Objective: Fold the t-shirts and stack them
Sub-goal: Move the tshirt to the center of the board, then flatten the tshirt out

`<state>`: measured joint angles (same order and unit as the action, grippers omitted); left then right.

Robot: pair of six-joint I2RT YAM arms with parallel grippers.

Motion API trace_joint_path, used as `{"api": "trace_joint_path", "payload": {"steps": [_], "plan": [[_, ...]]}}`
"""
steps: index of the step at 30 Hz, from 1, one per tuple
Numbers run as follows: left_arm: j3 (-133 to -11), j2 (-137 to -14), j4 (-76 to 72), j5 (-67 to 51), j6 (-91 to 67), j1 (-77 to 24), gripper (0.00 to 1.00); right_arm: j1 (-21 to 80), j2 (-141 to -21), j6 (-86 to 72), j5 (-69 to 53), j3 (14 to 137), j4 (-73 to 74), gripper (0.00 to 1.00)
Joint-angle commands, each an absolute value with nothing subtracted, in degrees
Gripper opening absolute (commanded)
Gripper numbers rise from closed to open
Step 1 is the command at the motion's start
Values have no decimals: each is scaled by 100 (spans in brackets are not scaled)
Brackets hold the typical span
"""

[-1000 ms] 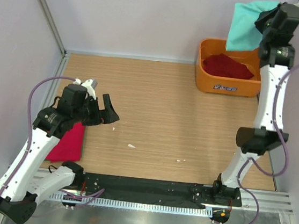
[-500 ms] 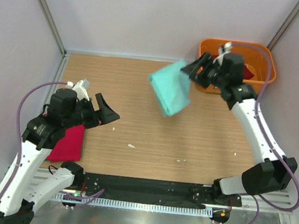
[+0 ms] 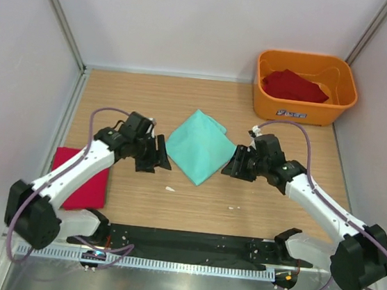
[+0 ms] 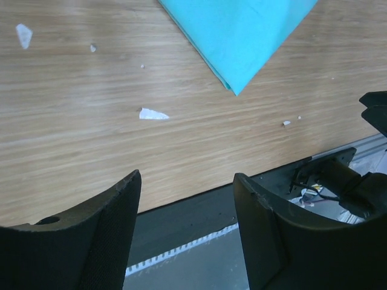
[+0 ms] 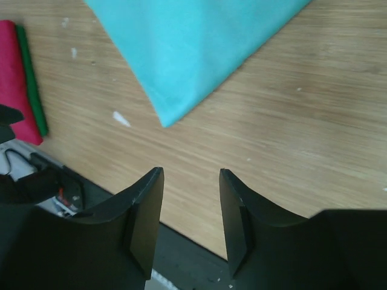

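Left pincer [image 4: 187, 181] parted | right pincer [image 5: 191, 175] parted | teal t-shirt [image 5: 193, 48] top cropped

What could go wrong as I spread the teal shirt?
The teal shirt looks doubled over, so a pinch may catch several layers. The left end effector and right end effector flank it closely and might collide. The left arm crosses above the folded red shirt and could drag it.
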<state>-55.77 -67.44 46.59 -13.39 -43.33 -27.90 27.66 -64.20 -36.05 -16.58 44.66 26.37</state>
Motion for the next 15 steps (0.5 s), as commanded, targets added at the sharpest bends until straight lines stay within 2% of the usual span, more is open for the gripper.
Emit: {"api": "trace_joint_path", "payload": {"steps": [1, 3, 8, 10, 15], "plan": [[-5572, -7398, 3438, -1670, -4324, -2891, 63, 2760, -6783, -3235, -1126, 4219, 1593, 48], [-5878, -7986, 3340, -1434, -4193, -2892, 65, 2742, -7109, -2990, -671, 4489, 1415, 49], [-6818, -9060, 3488, -738, -3613, -2620, 75, 2453, -8410, -2848, -220, 5316, 1765, 58], [-7302, -9701, 3690, -808, -3586, -2409, 74, 2163, -8665, -2883, -255, 5554, 1854, 59], [-7629, -10599, 3736, -1177, -3682, -1881, 67, 1741, -9253, -2883, -448, 5844, 1785, 60]]}}
